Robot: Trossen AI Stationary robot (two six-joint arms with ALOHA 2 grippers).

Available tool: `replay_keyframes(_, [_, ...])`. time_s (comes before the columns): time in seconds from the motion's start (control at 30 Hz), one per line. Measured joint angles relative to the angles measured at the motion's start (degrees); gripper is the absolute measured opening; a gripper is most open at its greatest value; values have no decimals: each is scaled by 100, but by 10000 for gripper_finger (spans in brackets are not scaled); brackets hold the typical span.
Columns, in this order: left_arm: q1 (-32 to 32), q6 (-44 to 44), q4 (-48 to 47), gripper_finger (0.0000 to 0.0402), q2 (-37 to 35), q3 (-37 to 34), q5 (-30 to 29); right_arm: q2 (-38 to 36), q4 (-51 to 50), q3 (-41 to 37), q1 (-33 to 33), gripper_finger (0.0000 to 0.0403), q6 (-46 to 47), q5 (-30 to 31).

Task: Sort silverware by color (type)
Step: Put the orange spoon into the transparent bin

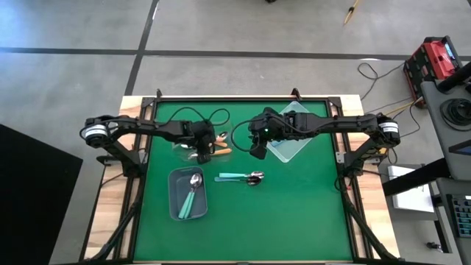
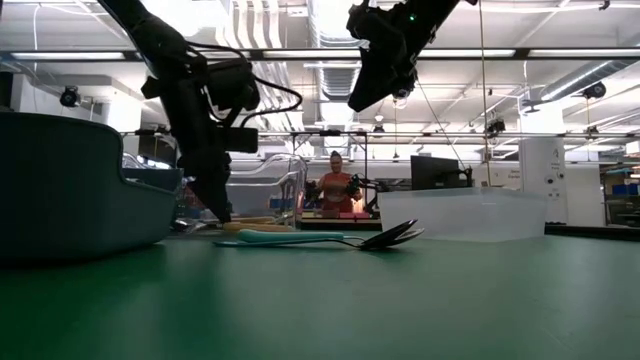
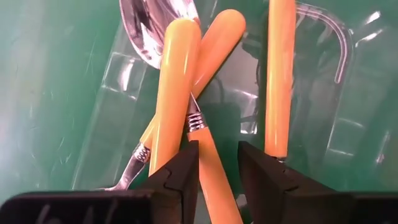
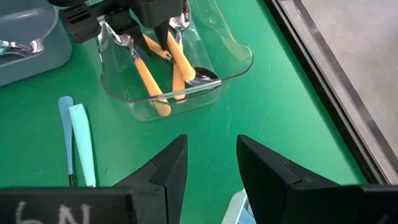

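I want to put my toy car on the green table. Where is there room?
The near half of the green table, below the grey bin and loose teal spoons, is bare. It is crowded up by the clear bin of orange spoons, where the left gripper works.

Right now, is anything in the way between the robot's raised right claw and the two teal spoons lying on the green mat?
Nothing visible blocks it. The right gripper hangs open above the mat, and the teal spoons lie in the open just below it. The clear bin of orange spoons sits off to one side, not between them.

Two dark arms w/ black cables; silver-ringed shoulder joints; black wedge fingers.
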Motion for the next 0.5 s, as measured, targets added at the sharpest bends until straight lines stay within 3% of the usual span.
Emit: replay_keyframes(0.5, [29, 820, -157, 90, -31, 261, 37, 0, 0, 0, 0, 130, 7, -1])
